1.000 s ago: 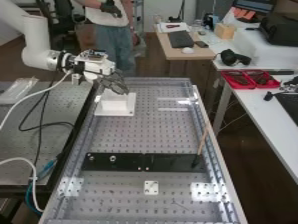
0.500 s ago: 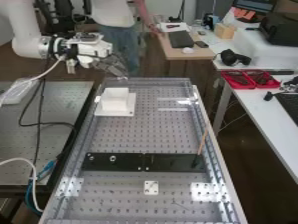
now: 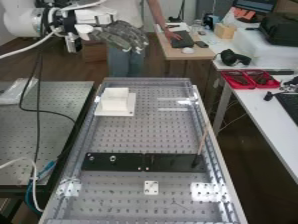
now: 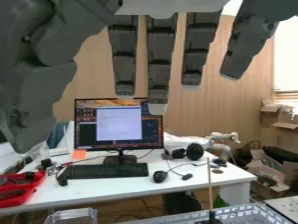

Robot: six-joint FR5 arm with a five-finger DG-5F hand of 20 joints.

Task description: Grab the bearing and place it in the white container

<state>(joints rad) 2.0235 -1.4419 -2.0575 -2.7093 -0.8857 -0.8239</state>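
- hand (image 3: 122, 36) high, beyond far end of the surface (image 3: 120, 135); fingers straight and spread apart, nothing held
- white container (image 3: 116, 99) near far end, lower than the hand and toward the near end from it
- bearing: maybe the small round piece (image 3: 112, 158) on the black plate (image 3: 169, 162), too small to be sure
- if so, pick lies past the container toward the near end; hand must travel down and nearward, then come back to the container to place

Glare on the perforated bench (image 3: 126, 135).
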